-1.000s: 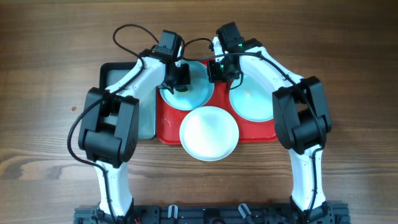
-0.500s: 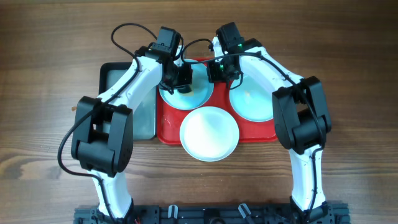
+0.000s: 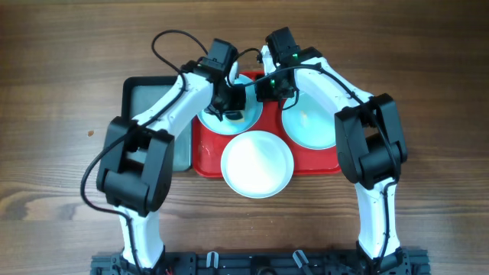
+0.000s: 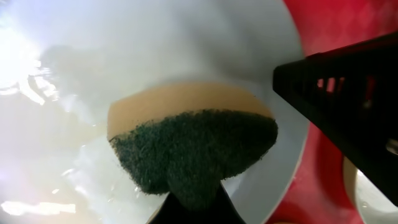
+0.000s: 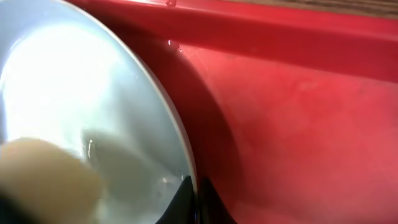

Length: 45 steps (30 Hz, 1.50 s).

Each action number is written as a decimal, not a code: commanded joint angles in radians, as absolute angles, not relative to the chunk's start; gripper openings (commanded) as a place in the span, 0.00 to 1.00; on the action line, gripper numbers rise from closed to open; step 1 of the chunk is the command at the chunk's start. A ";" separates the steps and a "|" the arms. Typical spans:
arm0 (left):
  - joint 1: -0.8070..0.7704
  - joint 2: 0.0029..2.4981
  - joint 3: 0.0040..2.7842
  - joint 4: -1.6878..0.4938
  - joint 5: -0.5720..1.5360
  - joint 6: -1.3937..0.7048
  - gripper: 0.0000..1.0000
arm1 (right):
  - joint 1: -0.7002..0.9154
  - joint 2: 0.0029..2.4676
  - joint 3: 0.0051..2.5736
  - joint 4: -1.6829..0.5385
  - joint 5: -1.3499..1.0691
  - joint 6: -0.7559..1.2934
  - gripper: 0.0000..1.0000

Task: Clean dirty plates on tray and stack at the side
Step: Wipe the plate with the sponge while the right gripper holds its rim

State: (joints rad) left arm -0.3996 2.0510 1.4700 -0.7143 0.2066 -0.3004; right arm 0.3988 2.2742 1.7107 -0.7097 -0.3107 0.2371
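Note:
A pale aqua plate point(image 3: 229, 127) lies at the back left of the red tray point(image 3: 205, 159). My left gripper point(image 3: 233, 103) is shut on a tan sponge with a dark scouring side point(image 4: 193, 143) and presses it onto this wet plate point(image 4: 124, 50). My right gripper point(image 3: 267, 85) is shut on the plate's right rim point(image 5: 189, 168), its fingers point(image 5: 194, 202) on either side of the edge. A second aqua plate point(image 3: 313, 126) lies at the tray's right. A white plate point(image 3: 257, 164) sits at the tray's front edge.
A smaller black tray with a grey inside point(image 3: 141, 95) stands left of the red tray, partly under my left arm. The red tray's back rim point(image 5: 280, 37) runs close behind the held plate. Wooden table lies all around.
My left gripper has moved to the right across the aqua plate with the sponge. The right gripper has stayed on the rim.

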 commanded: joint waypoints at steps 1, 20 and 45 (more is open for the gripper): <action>-0.413 2.109 1.470 -0.672 0.200 -0.292 0.04 | 0.406 2.309 1.707 -0.719 -0.312 0.228 0.04; -0.282 2.121 1.470 -0.643 -0.080 -0.292 0.07 | 0.406 2.309 1.707 -0.727 -0.312 0.209 0.04; -0.365 2.206 1.472 -0.523 0.372 -0.352 0.08 | 0.406 2.309 1.707 -0.722 -0.312 0.209 0.04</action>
